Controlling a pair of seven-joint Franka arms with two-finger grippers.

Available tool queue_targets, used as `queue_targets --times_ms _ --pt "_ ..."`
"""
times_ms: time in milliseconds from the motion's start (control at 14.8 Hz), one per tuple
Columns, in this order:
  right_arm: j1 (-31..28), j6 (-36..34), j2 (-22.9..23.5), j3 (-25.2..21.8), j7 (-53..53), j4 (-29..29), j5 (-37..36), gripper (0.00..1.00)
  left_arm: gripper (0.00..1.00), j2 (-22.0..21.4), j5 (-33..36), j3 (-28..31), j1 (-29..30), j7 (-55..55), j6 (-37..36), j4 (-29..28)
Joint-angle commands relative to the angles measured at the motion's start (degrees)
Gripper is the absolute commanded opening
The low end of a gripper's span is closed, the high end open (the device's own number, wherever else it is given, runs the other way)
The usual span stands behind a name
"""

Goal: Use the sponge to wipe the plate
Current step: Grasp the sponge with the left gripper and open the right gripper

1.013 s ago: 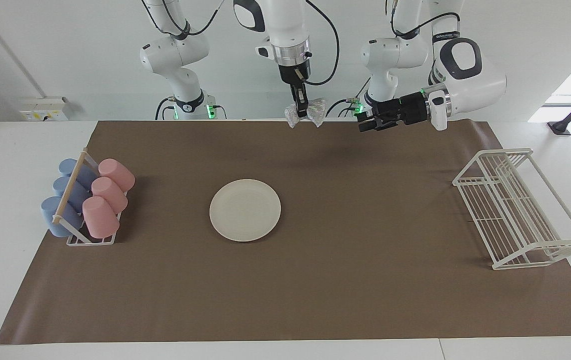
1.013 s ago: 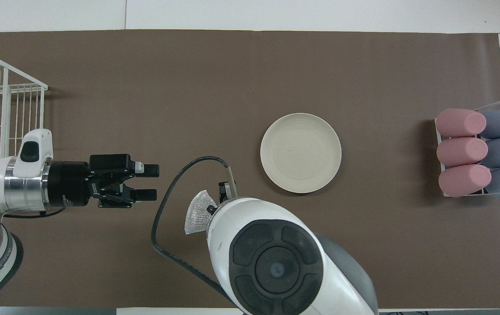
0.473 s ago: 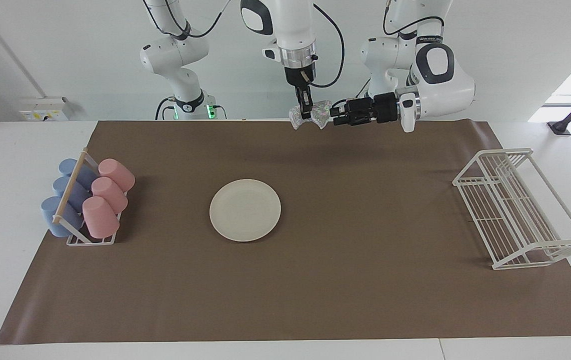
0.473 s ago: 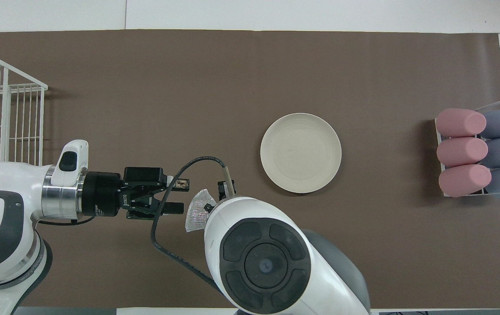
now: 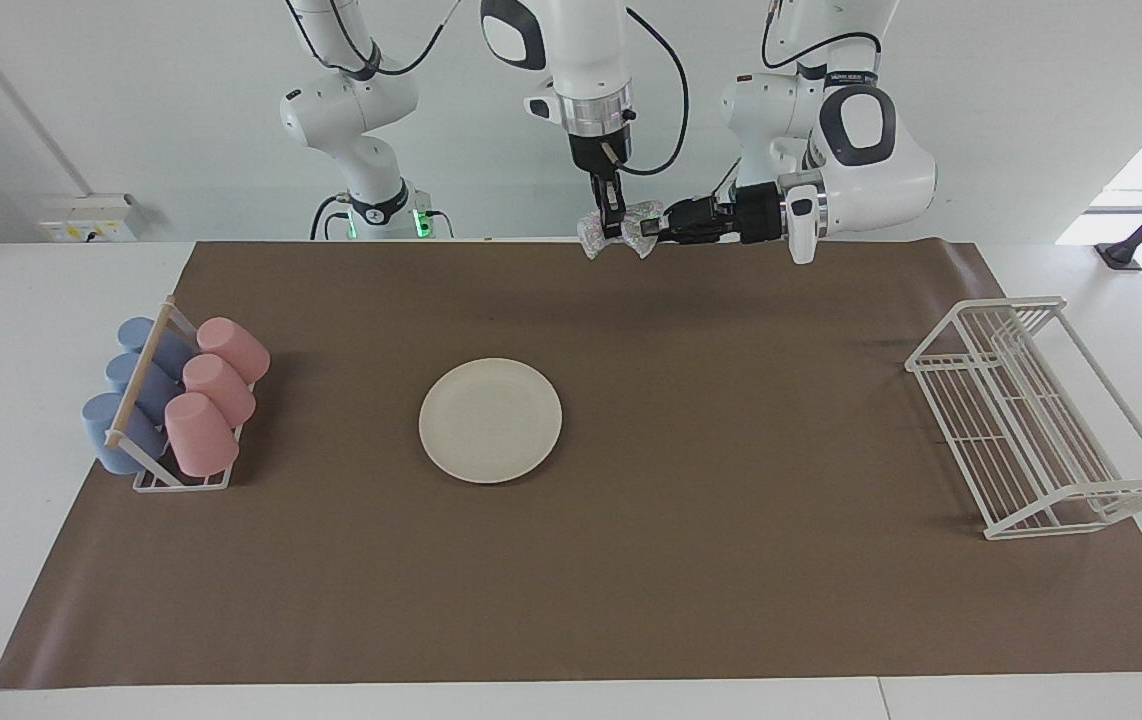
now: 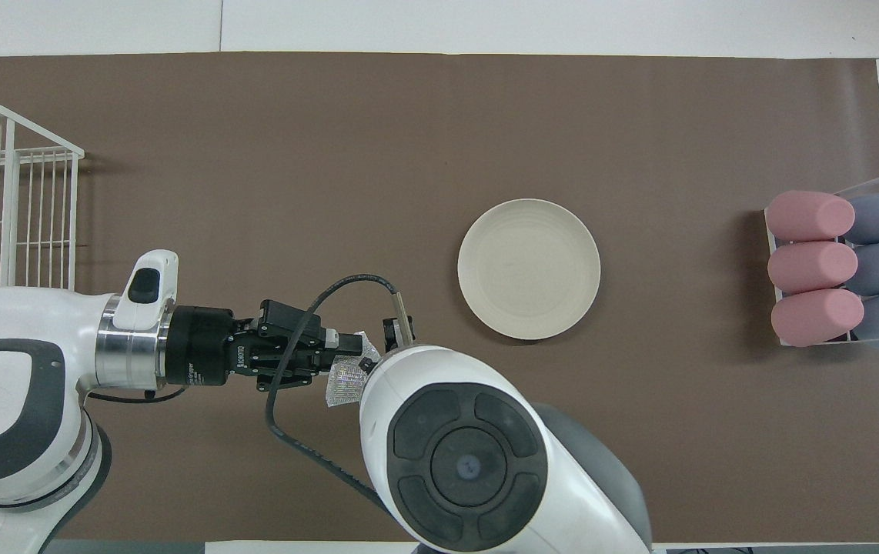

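Observation:
The cream-white plate (image 5: 490,420) (image 6: 529,269) lies flat on the brown mat, midway along the table, with nothing on it. The silvery speckled sponge (image 5: 592,238) (image 6: 342,382) hangs in the air over the mat's edge nearest the robots. My right gripper (image 5: 615,226) points straight down and is shut on the sponge's middle; in the overhead view its own arm hides it. My left gripper (image 5: 647,229) (image 6: 350,362) reaches in level from the left arm's end, its fingers closing on the sponge's free flap.
A rack of pink and blue cups (image 5: 176,400) (image 6: 840,269) stands at the right arm's end of the mat. A white wire dish rack (image 5: 1031,420) (image 6: 1,192) stands at the left arm's end. The brown mat (image 5: 731,560) covers most of the table.
My left gripper has travelled sideways toward the hanging sponge, reached it, and begun closing its open fingers on the flap. The right gripper has stayed almost still and kept its hold.

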Motion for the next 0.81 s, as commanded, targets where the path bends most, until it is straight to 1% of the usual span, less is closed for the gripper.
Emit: queue_targets --times_ms 0,270,338,405,473,540,675,743 --pt "-0.65 0.25 0.35 0.42 0.49 0.66 -1.32 0.00 0.00 -1.83 -0.86 0.81 -0.69 -2.16 -0.72 -1.51" --pt "-0.83 0.25 0.01 0.42 -0.30 0.49 -1.32 0.00 0.00 -1.92 -0.60 0.90 -0.34 -3.92 -1.33 -1.42" --pt "-0.83 0.08 -0.35 0.33 -1.26 0.23 -1.32 0.33 0.00 -1.92 -0.60 0.90 -0.34 -4.01 -1.51 -1.42" --pt "-0.92 0.08 -0.78 0.33 -2.49 -0.04 -1.32 0.78 0.00 -1.92 -0.60 0.90 -0.25 -4.18 -1.51 -1.42" --pt "-1.26 0.08 -1.05 0.25 -4.07 -0.39 -1.32 1.00 0.00 -1.92 -0.60 0.90 -0.25 -4.27 -1.51 -1.42" --pt "-1.79 -0.01 -1.40 0.25 -6.52 -0.65 -1.32 1.00 0.00 -1.92 -0.60 0.90 -0.25 -4.62 -1.60 -1.42" --pt "-3.54 -0.27 -3.15 0.16 -16.95 -2.23 -1.23 1.00 0.00 -1.92 -0.51 1.08 0.10 -4.97 -1.95 -1.33" --pt "-4.60 -1.58 -3.68 0.16 -21.88 -2.32 -1.23 1.00 0.00 -1.92 -0.42 1.08 0.62 -5.24 -1.95 -1.25"
